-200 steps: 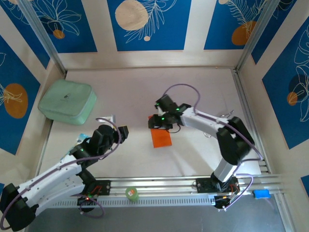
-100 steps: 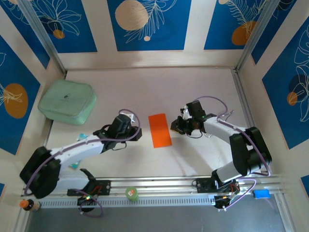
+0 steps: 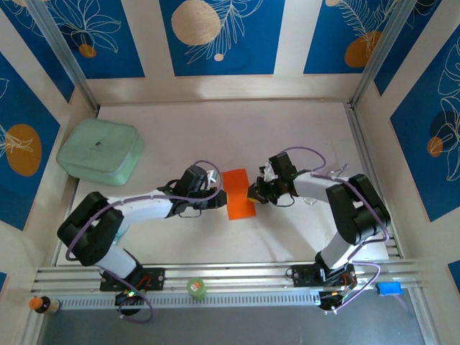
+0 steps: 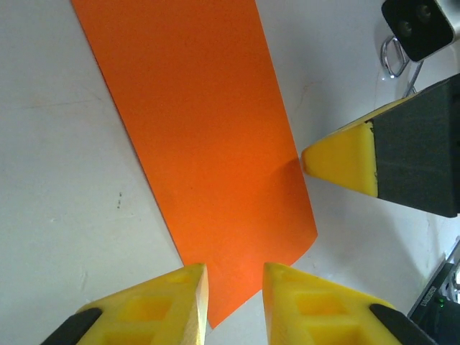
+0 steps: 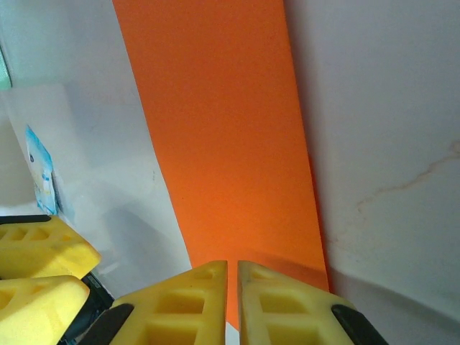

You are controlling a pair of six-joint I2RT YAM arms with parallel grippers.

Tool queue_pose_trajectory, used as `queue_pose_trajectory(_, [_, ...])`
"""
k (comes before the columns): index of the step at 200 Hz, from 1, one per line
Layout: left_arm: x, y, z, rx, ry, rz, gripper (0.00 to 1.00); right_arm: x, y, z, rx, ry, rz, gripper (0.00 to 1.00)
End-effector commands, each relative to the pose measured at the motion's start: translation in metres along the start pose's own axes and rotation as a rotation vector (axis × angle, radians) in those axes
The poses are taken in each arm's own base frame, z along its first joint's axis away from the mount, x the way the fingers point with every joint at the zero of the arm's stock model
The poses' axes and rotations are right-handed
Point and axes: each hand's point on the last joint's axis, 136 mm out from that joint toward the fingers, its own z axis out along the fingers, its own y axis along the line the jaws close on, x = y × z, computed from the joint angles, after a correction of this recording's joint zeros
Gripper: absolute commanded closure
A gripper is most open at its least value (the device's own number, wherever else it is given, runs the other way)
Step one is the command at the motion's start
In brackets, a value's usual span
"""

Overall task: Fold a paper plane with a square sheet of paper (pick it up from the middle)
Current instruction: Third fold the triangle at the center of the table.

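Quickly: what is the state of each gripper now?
Left gripper: slightly open over a corner of the square sheet of paper, not clamped.
Right gripper: shut, at the sheet's edge; grip cannot be told.

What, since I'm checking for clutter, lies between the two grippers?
The square sheet of paper lies flat between the left gripper and the right gripper, as the top external view shows.

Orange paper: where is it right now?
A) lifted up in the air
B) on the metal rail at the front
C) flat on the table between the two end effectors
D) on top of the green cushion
C: the orange paper lies flat on the table, with the left end effector at one side and the right end effector at the other.
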Motion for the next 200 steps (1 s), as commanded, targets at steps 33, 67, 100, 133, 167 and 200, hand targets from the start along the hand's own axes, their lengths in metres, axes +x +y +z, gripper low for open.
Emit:
queue_pose_trajectory(33, [-0.005,-0.002,0.008,0.019,0.011,-0.031,0.7,-0.007,0.003,0.01,-0.014,0.02,-0.02,0.88])
queue_pose_trajectory(67, [-0.002,0.003,0.011,0.013,0.016,-0.048,0.65,0.001,-0.018,0.019,0.027,0.048,0.039,0.89])
queue_pose_trajectory(100, [-0.001,0.01,0.013,0.008,0.016,-0.075,0.59,0.013,-0.034,0.023,0.02,0.072,0.149,0.89])
queue_pose_trajectory(133, [-0.005,0.016,0.017,0.028,0.0,-0.13,0.57,0.016,-0.036,0.023,0.019,0.075,0.196,0.89])
queue_pose_trajectory(167, [-0.006,0.016,0.025,0.055,0.014,-0.152,0.6,0.015,-0.036,0.021,0.029,0.071,0.2,0.89])
queue_pose_trajectory(200, [-0.006,0.016,0.031,0.071,0.02,-0.171,0.62,0.016,-0.038,0.021,0.039,0.072,0.204,0.89])
